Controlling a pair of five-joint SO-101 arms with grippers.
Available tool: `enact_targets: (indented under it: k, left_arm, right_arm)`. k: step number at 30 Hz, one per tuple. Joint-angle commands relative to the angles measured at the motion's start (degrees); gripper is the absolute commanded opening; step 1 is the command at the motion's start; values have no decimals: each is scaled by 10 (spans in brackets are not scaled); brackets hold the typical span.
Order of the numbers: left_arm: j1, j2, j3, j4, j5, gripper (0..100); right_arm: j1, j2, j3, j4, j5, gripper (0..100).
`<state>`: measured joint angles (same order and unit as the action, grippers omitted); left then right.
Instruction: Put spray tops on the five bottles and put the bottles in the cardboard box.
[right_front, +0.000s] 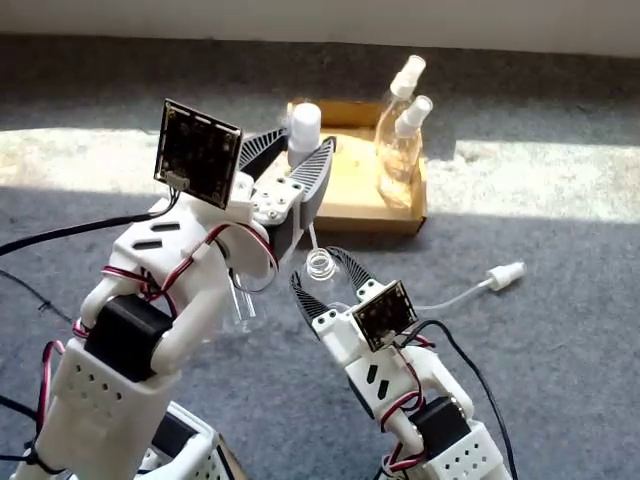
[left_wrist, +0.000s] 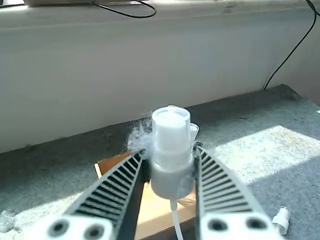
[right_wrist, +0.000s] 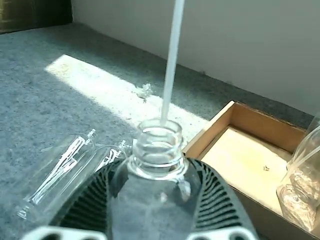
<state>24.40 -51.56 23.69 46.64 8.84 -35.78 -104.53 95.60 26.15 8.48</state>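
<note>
From the high view, the left hand (right_front: 303, 142) is held up over the middle of the worktop (right_front: 560, 360), clamped on a white spray top (right_front: 303, 125). Its dip tube (right_front: 312, 238) hangs straight down to the open bottle (right_front: 320, 264), which the right hand (right_front: 322, 276) grips upright just below. One hand steadies the neck so the other can thread the tube in. Toward the far edge lies the cardboard box (right_front: 345, 192), with two capped bottles (right_front: 400, 150) standing at its right end. A loose spray top (right_front: 505, 273) lies just right of the right hand, and empty bottles (right_front: 243, 300) lie beside the left arm.

In the left wrist view, the left hand (left_wrist: 170, 155) presses both fingers against the collar of the spray top (left_wrist: 171, 132), open only as wide as the collar. The nozzle is left free and the tube drops between the fingers.

In the right wrist view, the right hand (right_wrist: 157, 175) is closed around the shoulder of the bottle (right_wrist: 157, 145), leaving its mouth clear. The dip tube (right_wrist: 170, 60) comes down with its tip at the mouth, seemingly just inside. I judge that the top is not yet seated. The empty bottles (right_wrist: 65, 170) lie close on one side, with the cardboard box (right_wrist: 212, 131) just beyond the mouth.
</note>
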Motion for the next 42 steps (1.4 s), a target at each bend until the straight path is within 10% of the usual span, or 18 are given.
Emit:
enact_targets:
  k: [1,42]
  left_arm:
    - [-19,-3,-29,-14,4,53]
    - [88,-7,199,27,4,114]
  right_arm:
    - [-5,-8,-6,1,-4,4]
    - [71,-8,-10,1,-61,4]
